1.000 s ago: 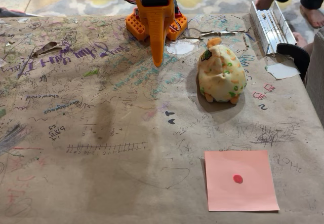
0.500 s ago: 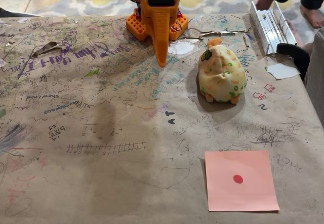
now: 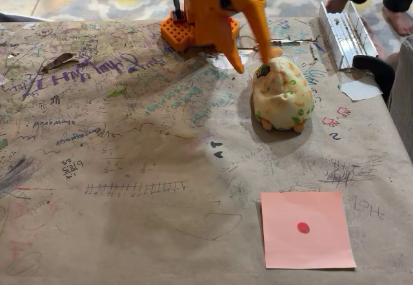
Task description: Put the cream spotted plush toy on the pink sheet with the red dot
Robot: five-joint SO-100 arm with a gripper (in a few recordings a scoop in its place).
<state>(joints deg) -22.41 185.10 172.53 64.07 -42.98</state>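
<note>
Mostly scrawl fills the left of the brown paper-covered table (image 3: pixel 129 220): purple handwriting along the far left that I cannot make out, a small "5318"-like upside-down number, and a ruler-like row of ticks nearer the front; none of it reads cleanly. Right of centre at the far edge sits my orange base, and from it my gripper (image 3: pixel 253 58) reaches down and to the right with its two fingers slightly open, one tip over the table left of the toy, the other at the toy's far top by its orange nub and green tag. Whether that tip actually touches the fabric I cannot tell; nothing is pinched. The cream spotted plush toy (image 3: pixel 282 95) rests on the table, right of centre and far. Near the front right lies the pink sheet with the red dot (image 3: pixel 306 229), flat, well apart from the toy. Farther right, a white paper scrap (image 3: pixel 359 89) lies by the edge, and a person's bare feet are cut off at the top.
</note>
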